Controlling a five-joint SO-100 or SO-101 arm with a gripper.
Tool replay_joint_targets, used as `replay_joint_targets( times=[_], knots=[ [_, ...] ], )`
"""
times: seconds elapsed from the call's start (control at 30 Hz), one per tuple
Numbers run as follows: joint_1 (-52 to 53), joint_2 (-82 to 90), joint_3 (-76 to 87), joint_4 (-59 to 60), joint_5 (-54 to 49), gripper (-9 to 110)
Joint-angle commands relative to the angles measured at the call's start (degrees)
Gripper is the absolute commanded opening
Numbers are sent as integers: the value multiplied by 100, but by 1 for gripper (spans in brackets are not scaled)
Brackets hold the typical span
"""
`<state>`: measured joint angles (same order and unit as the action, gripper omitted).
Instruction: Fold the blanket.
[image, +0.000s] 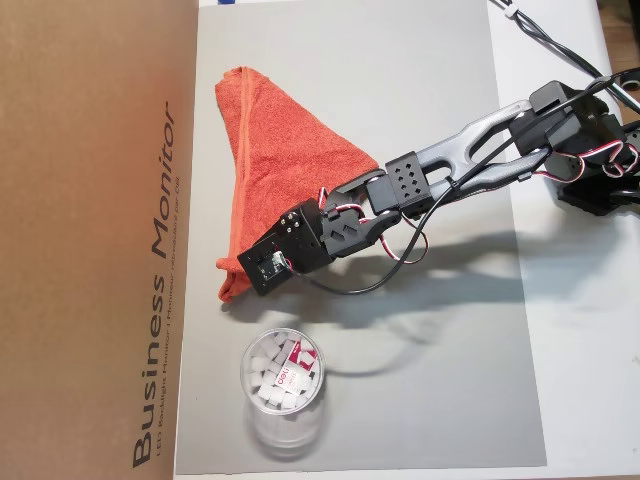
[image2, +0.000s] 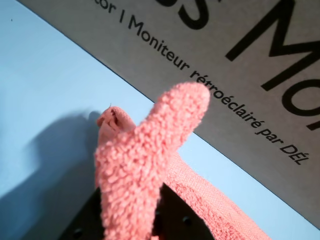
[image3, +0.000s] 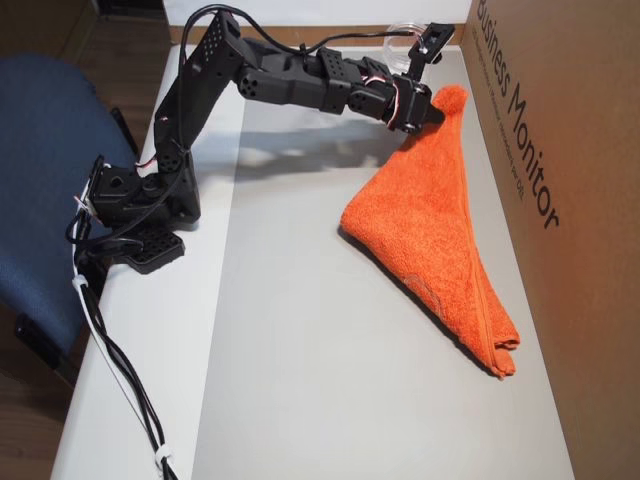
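The blanket lies on the grey mat as a long triangle, already doubled over along a diagonal, with 1 narrow tip caught in the end effector and lifted off the surface. From that pinch the cloth fans away and down to its far point, which rests flat on the mat well apart from the end effector. In the wrist view the terry tip stands up right between the dark fingers, so the end effector is clenched on the blanket's corner; the grip looks shallow, only the corner's bunched end being held, which I judge enough to drag the light cloth but easy to lose if pulled fast.

Holding a corner high keeps the layers hanging together, and the likely aim is to set this tip down about here and let go. The rest of the cloth stays on the mat as an anchor.

Just beside the end effector, on the side away from the arm's base, stands the cardboard box, which acts as a wall close to the blanket's long edge and limits any swing that way. Near the end effector, off the cloth, is a clear cup of small white pieces, close enough that a low sweep could knock it. The arm reaches out across the table from its base.
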<state>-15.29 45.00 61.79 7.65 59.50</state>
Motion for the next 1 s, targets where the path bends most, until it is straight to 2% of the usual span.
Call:
replay_joint_targets(
  times=[0.0, 0.27, 0.77, 0.97],
  knots=[
    [-44, 44, -246, -105, -167, 0],
    [-132, -88, -229, -105, -580, 0],
    [-360, -413, -299, -97, -492, 0],
    [-343, -413, -272, -70, -457, 13]
  ],
)
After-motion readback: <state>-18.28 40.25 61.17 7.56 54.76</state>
